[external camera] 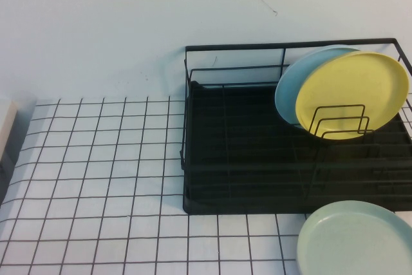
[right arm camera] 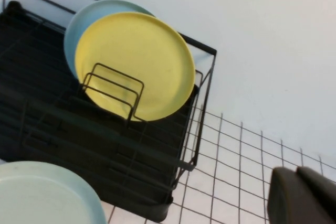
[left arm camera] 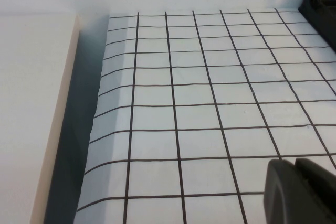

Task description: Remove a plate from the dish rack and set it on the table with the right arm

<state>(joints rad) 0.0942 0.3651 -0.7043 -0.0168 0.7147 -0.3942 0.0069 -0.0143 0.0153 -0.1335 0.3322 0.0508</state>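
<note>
The pale mint-green plate [external camera: 354, 239] lies flat on the gridded white table [external camera: 96, 178] just in front of the black wire dish rack [external camera: 244, 159]. It also shows in the right wrist view [right arm camera: 42, 195], beside the rack [right arm camera: 52, 124]. Neither arm shows in the high view. My right gripper [right arm camera: 296, 172] is shut and empty, raised above the table to the right of the rack, apart from the plate. My left gripper [left arm camera: 295, 164] is shut and empty, low over the table's left part.
A yellow plate [external camera: 354, 91] and a sky-blue plate [external camera: 293, 82] stand upright in the rack's right end, against wire loop dividers. A pale slab [left arm camera: 31, 103] borders the table's left edge. A white wall stands behind.
</note>
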